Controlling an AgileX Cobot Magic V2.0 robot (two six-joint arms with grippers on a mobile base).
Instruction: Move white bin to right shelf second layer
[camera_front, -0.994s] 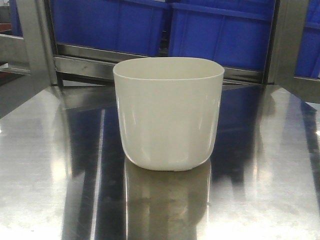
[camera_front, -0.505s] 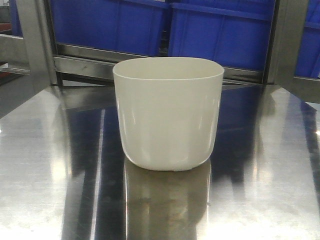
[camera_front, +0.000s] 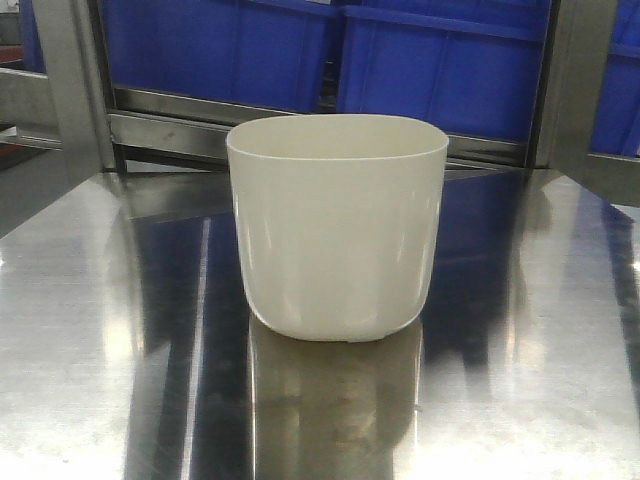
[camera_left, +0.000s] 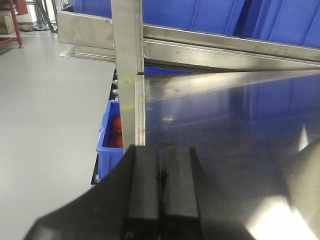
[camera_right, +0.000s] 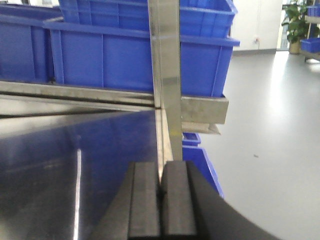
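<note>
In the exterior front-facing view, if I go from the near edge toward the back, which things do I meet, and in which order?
steel table top → white bin, standing upright on it → steel rail of the rack behind the table → blue crates at the very back.

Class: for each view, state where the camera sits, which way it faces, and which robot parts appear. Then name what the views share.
Front view: low before the table, facing the white bin and blue crates behind; no robot part shows.
Left wrist: behind the left gripper, jaws shut, facing along the table's left edge.
Right wrist: behind the right gripper, jaws shut, facing along the table's right edge.
Shared: table and blue crates.
</note>
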